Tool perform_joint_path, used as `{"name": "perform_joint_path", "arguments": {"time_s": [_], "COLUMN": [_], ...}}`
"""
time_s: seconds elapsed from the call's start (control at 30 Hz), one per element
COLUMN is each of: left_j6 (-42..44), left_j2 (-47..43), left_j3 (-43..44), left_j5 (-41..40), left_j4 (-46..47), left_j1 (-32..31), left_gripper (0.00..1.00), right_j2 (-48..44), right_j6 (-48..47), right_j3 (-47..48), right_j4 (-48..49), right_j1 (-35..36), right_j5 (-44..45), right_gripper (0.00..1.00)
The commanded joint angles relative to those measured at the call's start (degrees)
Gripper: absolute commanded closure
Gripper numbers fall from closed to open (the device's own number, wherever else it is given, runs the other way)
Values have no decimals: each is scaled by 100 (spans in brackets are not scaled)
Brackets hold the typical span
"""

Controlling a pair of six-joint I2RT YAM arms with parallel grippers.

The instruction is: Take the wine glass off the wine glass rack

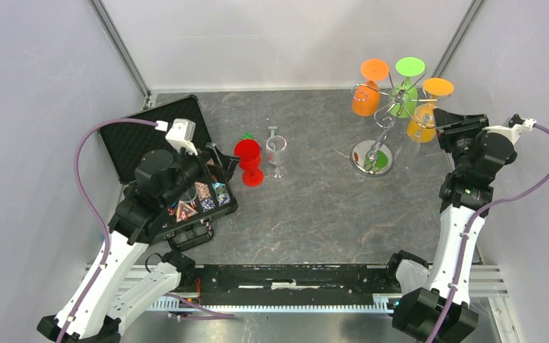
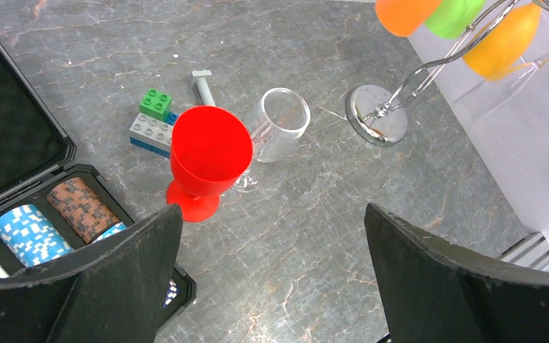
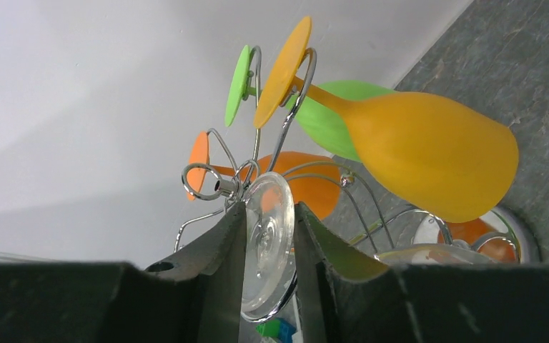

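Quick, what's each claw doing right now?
Left claw: open, empty.
Right claw: closed on the foot of the clear wine glass hanging on the wine glass rack.

— Dark grey marbled tabletop [image 1: 307,214]. On the left?
— Open black case [image 1: 150,136].
— Centre?
— Red goblet [image 1: 247,153], clear wine glass [image 1: 277,148] just right of it, both upright; toy bricks [image 2: 154,118] and bolt [image 2: 205,84] beyond.
— Far right?
— Round shiny base of the wine glass rack [image 1: 363,158].
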Motion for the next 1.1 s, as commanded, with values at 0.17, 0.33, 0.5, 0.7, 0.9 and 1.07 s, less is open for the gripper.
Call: {"name": "perform_joint_path", "arguments": {"time_s": [0.17, 0.33, 0.5, 0.7, 0.9, 1.07], "left_j6": [-69, -67, -80, -97, -120, -168], "left_j2": [-41, -87, -102, -89, -82, -41], "left_j3": [7, -9, -11, -11, -20, -28], "left_j5": [-110, -115, -257, -258, -266, -215], "left_j4": [213, 204, 204, 203, 230, 257], "left_j1": [-7, -6, -5, -5, -9, -5], "left_gripper": [0, 0, 0, 0, 0, 0], "right_j2": [-91, -324, -542, -750, -767, -620], "right_j6": [164, 259, 267, 358, 563, 717], "right_j3": [234, 355, 619, 578, 437, 319], "right_j4": [-332, -517, -913, -1103, -860, -453], "right_j1": [-11, -15, -11, -11, -11, -11], "right_j5": [-76, 461, 839, 600, 192, 8], "right_gripper": [89, 100, 100, 100, 100, 100]}}
